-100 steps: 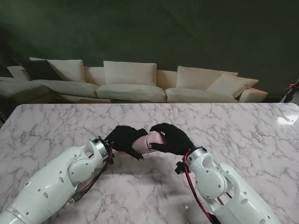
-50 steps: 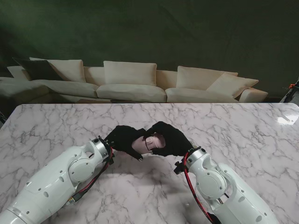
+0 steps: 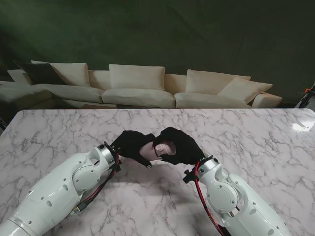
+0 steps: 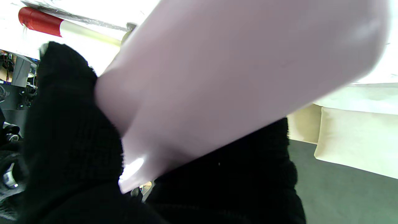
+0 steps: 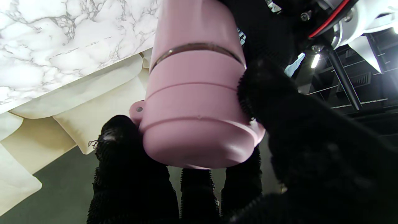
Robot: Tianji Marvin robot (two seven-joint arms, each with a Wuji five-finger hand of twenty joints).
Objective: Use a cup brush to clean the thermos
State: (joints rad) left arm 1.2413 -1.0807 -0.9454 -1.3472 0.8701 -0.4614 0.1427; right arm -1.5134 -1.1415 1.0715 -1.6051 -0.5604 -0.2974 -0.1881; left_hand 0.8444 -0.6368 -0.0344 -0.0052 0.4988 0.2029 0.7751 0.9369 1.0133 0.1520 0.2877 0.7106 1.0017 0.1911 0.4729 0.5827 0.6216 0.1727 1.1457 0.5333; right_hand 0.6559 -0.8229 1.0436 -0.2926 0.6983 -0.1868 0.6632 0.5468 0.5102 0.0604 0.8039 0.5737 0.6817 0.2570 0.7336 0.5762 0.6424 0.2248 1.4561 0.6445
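A pink thermos (image 3: 149,150) hangs just above the marble table, lying sideways between my two black-gloved hands. My left hand (image 3: 130,143) is shut around its body (image 4: 217,81). My right hand (image 3: 182,146) is shut on its lid (image 5: 192,124), with fingers wrapped round the cap's rim. A thin metal band (image 5: 194,48) marks the joint between lid and body. A rod with a red end and a cream shaft (image 4: 46,23), possibly the cup brush, lies on the table past my left hand. It is hidden in the stand view.
The marble table (image 3: 256,137) stretches out on both sides of the hands. A cream sofa (image 3: 142,88) stands beyond the table's far edge. A bright glare spot (image 3: 301,126) sits near the far right corner.
My right hand has shifted slightly left and farther from me over the lid, covering more of it. The left hand and the thermos body stay nearly still.
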